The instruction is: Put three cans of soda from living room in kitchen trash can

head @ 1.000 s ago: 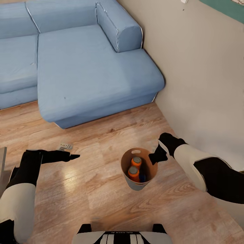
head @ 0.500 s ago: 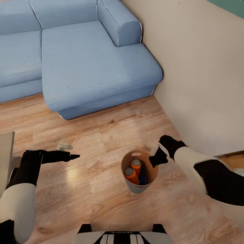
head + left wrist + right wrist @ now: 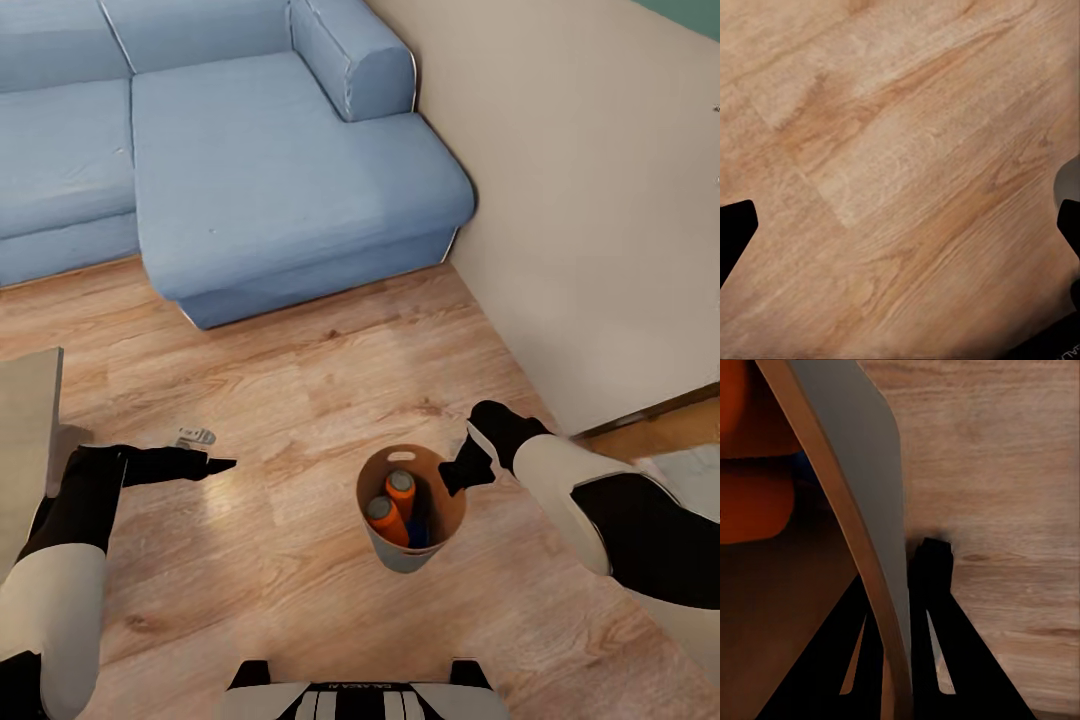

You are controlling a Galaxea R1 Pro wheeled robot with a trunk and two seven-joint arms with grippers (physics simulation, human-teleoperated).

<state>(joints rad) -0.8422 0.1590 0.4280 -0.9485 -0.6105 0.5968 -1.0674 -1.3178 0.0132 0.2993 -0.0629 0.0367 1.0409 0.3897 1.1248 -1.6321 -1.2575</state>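
Observation:
The trash can (image 3: 400,556), grey outside and tan inside, hangs just above the wood floor. My right gripper (image 3: 462,472) is shut on its rim, one finger inside the wall and one outside. Two orange soda cans (image 3: 400,486) (image 3: 381,512) lean inside it, with the dark blue soda can (image 3: 420,526) low beside them. The right wrist view shows my right gripper (image 3: 896,607) pinching the trash can wall (image 3: 862,472), with an orange soda can (image 3: 750,502) inside. My left gripper (image 3: 218,464) is open and empty over bare floor, one of its fingertips (image 3: 735,229) far from the other.
A blue corner sofa (image 3: 280,170) stands ahead, against a beige wall (image 3: 590,200) on the right. A low grey table (image 3: 25,430) edges in at the left. A small grey part of my left gripper shows above the floor. A dark threshold (image 3: 660,408) shows at the right.
The whole view has shifted: the sofa sits further off, the table edge has come in at the left and a threshold at the right. Both arms keep their pose; the cans now lean.

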